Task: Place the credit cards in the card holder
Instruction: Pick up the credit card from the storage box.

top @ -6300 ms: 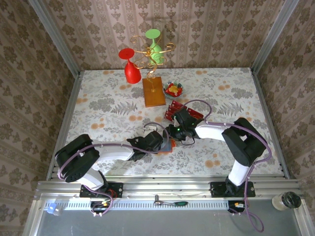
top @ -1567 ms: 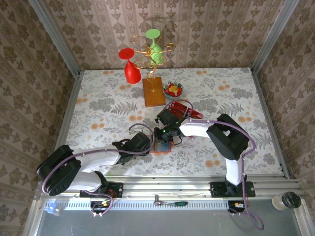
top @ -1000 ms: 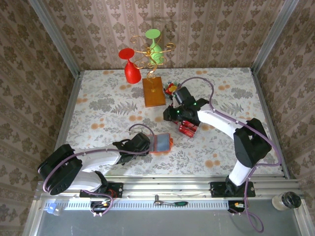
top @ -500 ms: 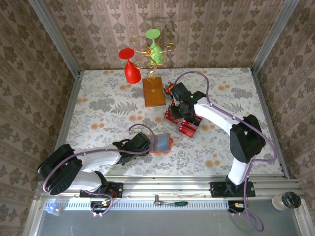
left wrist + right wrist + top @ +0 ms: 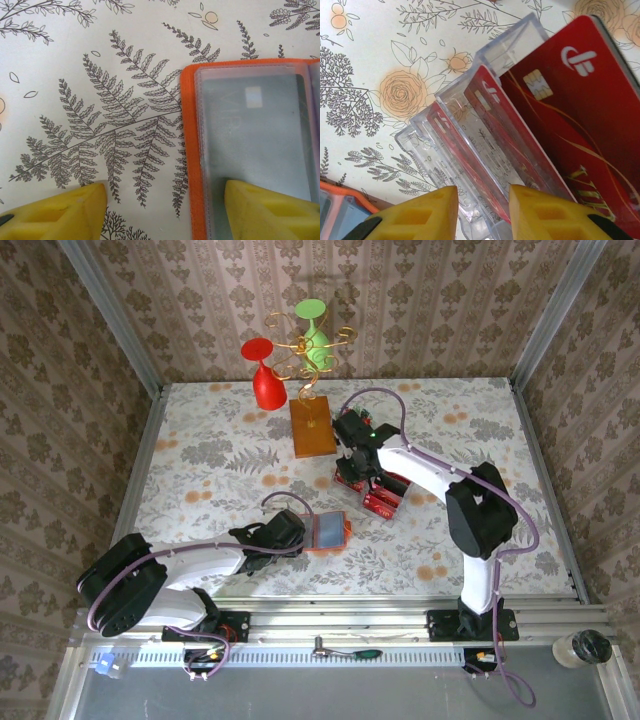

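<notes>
The card holder (image 5: 332, 531) lies open on the table, orange with clear sleeves (image 5: 250, 150). My left gripper (image 5: 303, 535) is open at its left edge (image 5: 165, 210): one fingertip (image 5: 270, 210) rests on the sleeve, the other on the cloth. Several red credit cards (image 5: 383, 500) stand in a clear slotted rack (image 5: 465, 135). A large one with a chip (image 5: 580, 125) leans at the back. My right gripper (image 5: 358, 462) hangs over the rack, narrowly open (image 5: 482, 210), with a card edge and slot walls between its fingers, untouched as far as I can see.
A brown wooden block (image 5: 312, 428) with a gold wire stand holds a red glass (image 5: 265, 385) and a green glass (image 5: 313, 330) at the back. Patterned walls close in three sides. A corner of the orange case (image 5: 340, 200) lies near the rack.
My right arm left the card holder and swung back over the card rack, drifting left and farther back in the last second. The left arm moved a little left, then stayed still.
</notes>
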Robot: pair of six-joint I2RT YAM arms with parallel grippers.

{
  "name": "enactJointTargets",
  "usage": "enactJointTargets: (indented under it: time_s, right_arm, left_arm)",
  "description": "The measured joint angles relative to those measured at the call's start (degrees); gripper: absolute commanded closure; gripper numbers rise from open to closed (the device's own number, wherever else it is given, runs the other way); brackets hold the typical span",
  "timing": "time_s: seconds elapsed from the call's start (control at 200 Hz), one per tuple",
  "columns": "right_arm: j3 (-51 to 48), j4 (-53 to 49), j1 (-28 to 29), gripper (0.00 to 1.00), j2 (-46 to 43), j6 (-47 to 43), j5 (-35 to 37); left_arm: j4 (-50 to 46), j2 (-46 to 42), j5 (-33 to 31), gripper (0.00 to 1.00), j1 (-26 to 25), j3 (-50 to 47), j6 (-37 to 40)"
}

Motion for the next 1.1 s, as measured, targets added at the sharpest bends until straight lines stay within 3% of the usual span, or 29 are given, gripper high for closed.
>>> enactJointTargets:
  time_s: [0.28, 0.505, 1.1]
  right_arm:
    - [0.85, -0.46, -0.09, 0.85, 0.57, -1.49, -0.33]
    - [0.98, -0.44, -0.07, 0.73, 0.66, -2.40, -1.99]
    - [2.12, -1.70, 1.55, 0.70, 2.05, -7.19, 1.49]
  left_arm:
    - [0.00, 0.00, 0.00, 0.36, 0.00, 0.00, 0.00]
    - [0.00, 0.00, -0.02, 0.36, 0.00, 0.00, 0.00]
    - [0.04, 0.00, -0.04, 0.36, 0.00, 0.00, 0.00]
